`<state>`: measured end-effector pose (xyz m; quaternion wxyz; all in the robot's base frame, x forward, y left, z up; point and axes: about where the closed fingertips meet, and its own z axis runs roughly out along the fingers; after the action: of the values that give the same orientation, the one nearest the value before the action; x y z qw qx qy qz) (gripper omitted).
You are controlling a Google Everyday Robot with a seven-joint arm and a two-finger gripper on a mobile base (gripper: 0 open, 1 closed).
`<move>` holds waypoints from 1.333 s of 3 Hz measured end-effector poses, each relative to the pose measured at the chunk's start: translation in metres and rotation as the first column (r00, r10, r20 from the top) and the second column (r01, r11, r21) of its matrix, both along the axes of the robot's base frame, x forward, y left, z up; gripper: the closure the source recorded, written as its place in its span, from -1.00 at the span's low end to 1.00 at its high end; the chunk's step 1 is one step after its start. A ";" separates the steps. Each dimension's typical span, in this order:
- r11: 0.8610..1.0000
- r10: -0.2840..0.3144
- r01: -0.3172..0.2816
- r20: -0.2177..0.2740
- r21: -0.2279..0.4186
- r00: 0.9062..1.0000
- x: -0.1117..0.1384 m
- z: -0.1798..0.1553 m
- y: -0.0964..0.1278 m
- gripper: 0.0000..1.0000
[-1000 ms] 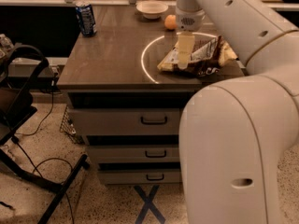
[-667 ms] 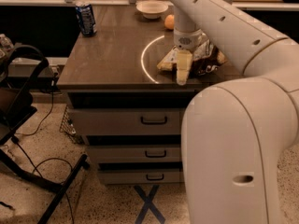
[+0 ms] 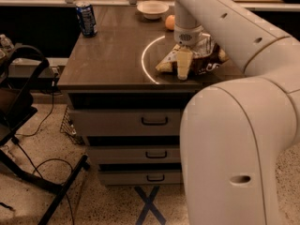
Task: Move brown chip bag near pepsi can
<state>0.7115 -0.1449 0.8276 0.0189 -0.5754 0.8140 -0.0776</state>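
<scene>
The brown chip bag (image 3: pixel 207 61) lies crumpled at the right front of the dark tabletop (image 3: pixel 112 55), its yellow end (image 3: pixel 165 66) pointing left. My gripper (image 3: pixel 183 65) hangs straight down from the white arm onto the bag's left half and touches or nearly touches it. The pepsi can (image 3: pixel 86 18) stands upright at the table's far left corner, well apart from the bag and the gripper. My arm's big white body hides the bag's right end.
A white bowl (image 3: pixel 152 9) and an orange fruit (image 3: pixel 170 22) sit at the back of the table, behind the gripper. A white ring mark (image 3: pixel 145 62) is on the tabletop. Drawers (image 3: pixel 154 121) are below. A black chair frame (image 3: pixel 23 107) and cables stand on the floor at left.
My gripper has come down from above the bag to the bag's left half. The bag and the can have stayed in place.
</scene>
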 end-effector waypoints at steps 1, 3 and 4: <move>1.000 0.000 0.000 0.000 0.000 1.000 0.000 0.008 0.000 0.73; 1.000 0.000 0.000 0.000 0.000 1.000 0.000 0.009 0.000 1.00; 1.000 0.000 0.000 0.000 0.000 1.000 0.000 0.009 0.000 1.00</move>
<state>0.7117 -0.1449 0.8365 0.0190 -0.5753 0.8140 -0.0777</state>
